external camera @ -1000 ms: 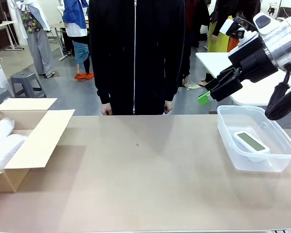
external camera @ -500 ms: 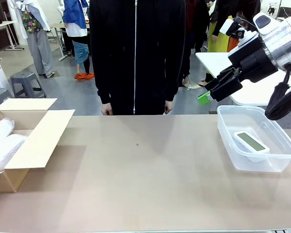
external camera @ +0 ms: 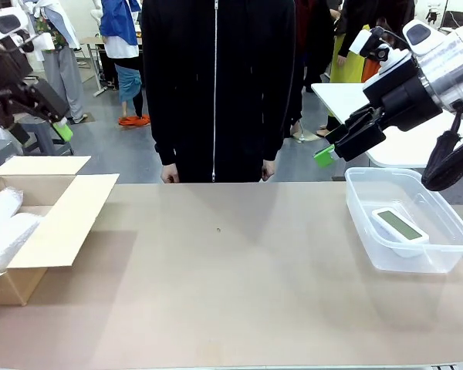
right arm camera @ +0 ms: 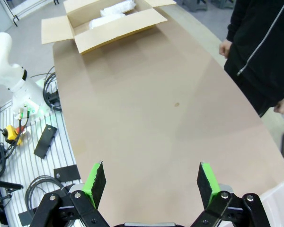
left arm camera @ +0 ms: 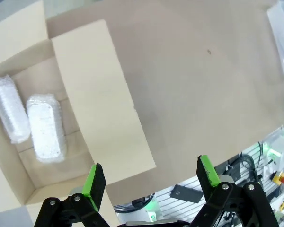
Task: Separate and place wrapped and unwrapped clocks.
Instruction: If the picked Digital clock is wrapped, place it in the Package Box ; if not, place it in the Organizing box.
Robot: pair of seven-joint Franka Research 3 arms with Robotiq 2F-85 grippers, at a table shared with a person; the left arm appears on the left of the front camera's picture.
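Two wrapped clocks [external camera: 4, 231] in whitish bubble wrap lie side by side in the open cardboard box [external camera: 69, 216] at the table's left. From above, the left wrist view shows the same pair of wrapped clocks [left arm camera: 46, 127] in the box [left arm camera: 99, 94]. The unwrapped white clock [external camera: 400, 225] lies in a clear plastic tub [external camera: 413, 260] at the right. My left gripper [external camera: 58, 127] hangs high above and behind the box, open and empty [left arm camera: 150, 177]. My right gripper [external camera: 324, 154] is raised beside the tub's far left corner, open and empty [right arm camera: 150, 182].
A person in a black zipped jacket [external camera: 216, 85] stands at the far edge, hands [external camera: 168, 176] down at the table's rim. The tan tabletop [external camera: 231, 277] stretches bare between box and tub. Cables and mounts [right arm camera: 33, 142] lie off the near edge.
My left arm has come into the front view at the upper left, above the box. The right arm, the clocks and the person have not moved.
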